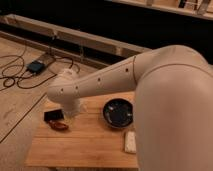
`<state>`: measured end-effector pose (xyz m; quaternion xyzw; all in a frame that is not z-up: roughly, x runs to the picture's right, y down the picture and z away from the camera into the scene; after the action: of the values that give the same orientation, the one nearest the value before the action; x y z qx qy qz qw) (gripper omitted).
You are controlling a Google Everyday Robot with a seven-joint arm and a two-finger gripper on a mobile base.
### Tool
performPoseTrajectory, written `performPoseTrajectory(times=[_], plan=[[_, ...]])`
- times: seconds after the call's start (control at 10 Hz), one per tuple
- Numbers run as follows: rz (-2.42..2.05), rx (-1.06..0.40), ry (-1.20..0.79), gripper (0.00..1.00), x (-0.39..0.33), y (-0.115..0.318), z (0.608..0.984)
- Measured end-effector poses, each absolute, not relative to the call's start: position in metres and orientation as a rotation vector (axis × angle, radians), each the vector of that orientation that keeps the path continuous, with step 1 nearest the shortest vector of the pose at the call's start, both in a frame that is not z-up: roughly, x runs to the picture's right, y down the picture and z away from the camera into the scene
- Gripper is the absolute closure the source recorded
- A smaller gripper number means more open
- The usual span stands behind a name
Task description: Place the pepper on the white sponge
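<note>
Step in hand: the approach to the pick; the pepper is not yet grasped, so the task is at its start.
Gripper: the gripper (pixel 73 110) hangs at the end of the arm (pixel 107 82) over the left part of the table (pixel 85 152), beside the black block (pixel 53 115) and well above and behind the pepper.
Fingers: spread wide, with nothing between them; the wrist hides most of them.
Pepper: the pepper (pixel 59 125) lies flat on the wood near the table's left edge, touching or just in front of the black block.
White sponge: the white sponge (pixel 130 142) lies flat at the right of the table, in front of the dark bowl (pixel 119 112) and well apart from the pepper.
Next move calls for: a drop forward and down so that the jaws straddle the slim chili across its width, clear of the black block, and then a firm close.
After that: a lift and a carry rightward past the bowl's front rim to the sponge.
Risk: the chili is glossy and thin and may roll or slip; the block beside it leaves little room.
</note>
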<state>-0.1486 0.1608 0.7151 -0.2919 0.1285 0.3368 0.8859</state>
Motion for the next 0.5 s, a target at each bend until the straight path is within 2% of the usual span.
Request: performPoseTrajectory(times=[0.5], plan=[[0.548, -0.616, 0.229, 0.35, -0.204, 0.208, 0.738]])
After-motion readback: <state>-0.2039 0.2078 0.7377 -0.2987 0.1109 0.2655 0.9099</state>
